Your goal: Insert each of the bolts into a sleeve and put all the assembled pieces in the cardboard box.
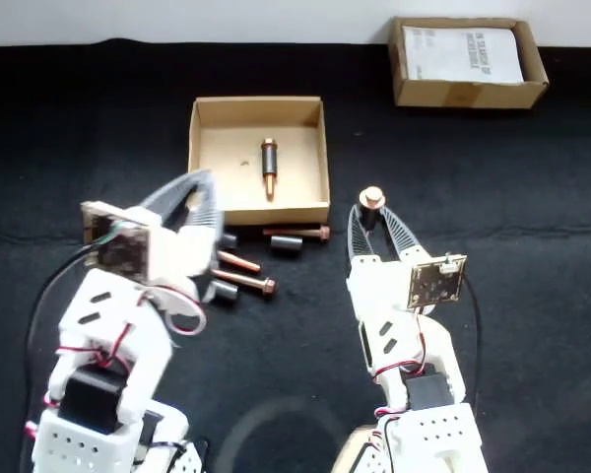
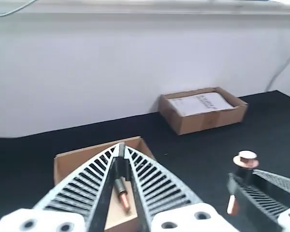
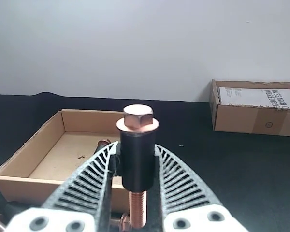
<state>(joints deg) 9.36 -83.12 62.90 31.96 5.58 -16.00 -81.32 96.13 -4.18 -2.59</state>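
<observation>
The open cardboard box point(image 1: 205, 158) holds one assembled bolt-in-sleeve point(image 1: 269, 166) lying flat. My right gripper point(image 1: 371, 215) is to the right of the box's front corner, shut on a black sleeve with a copper bolt point(image 3: 137, 154) standing upright through it, head up. My left gripper point(image 1: 205, 184) hovers at the box's front left corner with its fingers point(image 2: 150, 183) closed together and nothing held. Through the slit between them shows the boxed piece point(image 2: 123, 195). Loose bolts point(image 1: 244, 281) and black sleeves point(image 1: 286, 246) lie on the mat in front of the box.
A second cardboard box point(image 1: 468, 95) with a printed sheet inside stands at the back right by the white wall. The black mat point(image 1: 532, 197) covers the table. The right gripper point(image 2: 253, 181) with its piece appears in the left wrist view.
</observation>
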